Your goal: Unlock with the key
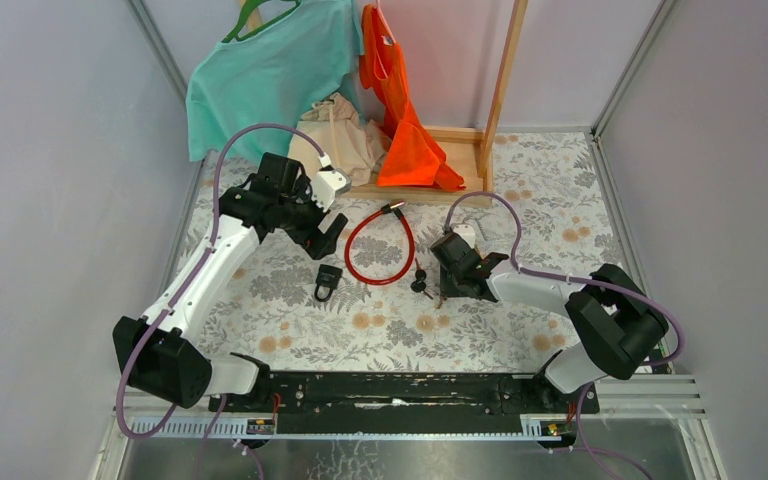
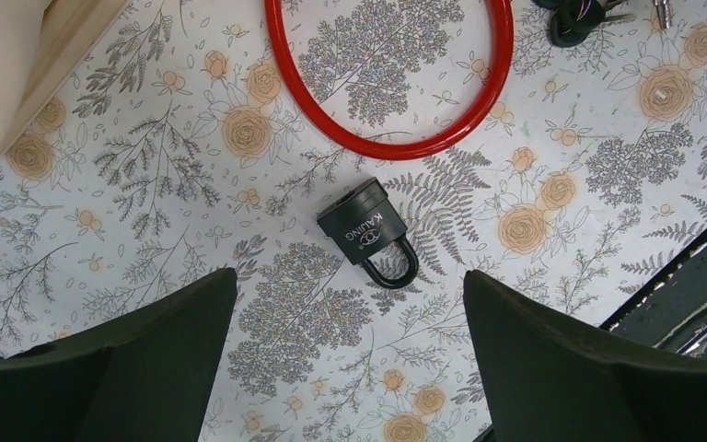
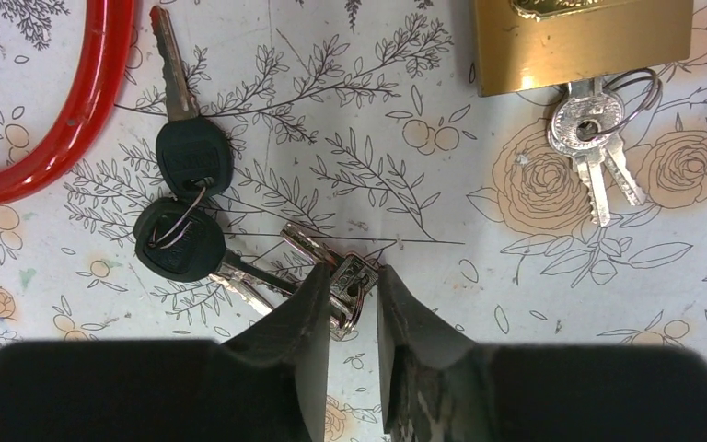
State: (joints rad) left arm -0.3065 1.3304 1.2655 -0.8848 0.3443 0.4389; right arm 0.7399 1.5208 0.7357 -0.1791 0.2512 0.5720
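A black padlock (image 2: 373, 238) lies closed on the floral cloth, also seen in the top view (image 1: 327, 281). My left gripper (image 2: 350, 276) hovers over it, open wide, the shackle just ahead of its fingertips; in the top view the left gripper (image 1: 330, 235) sits beyond the padlock. My right gripper (image 3: 354, 272) is down on the cloth with its jaws narrow, one finger on each side of the head of a small silver key (image 3: 348, 276) on a ring. The right gripper (image 1: 447, 288) is right of the padlock in the top view.
Two black-headed keys (image 3: 193, 161) lie left of the silver one. A red cable lock (image 1: 380, 248) loops between the arms. A brass padlock (image 3: 585, 37) with its own silver keys (image 3: 594, 138) lies further off. A wooden rack (image 1: 500, 90) with clothes stands behind.
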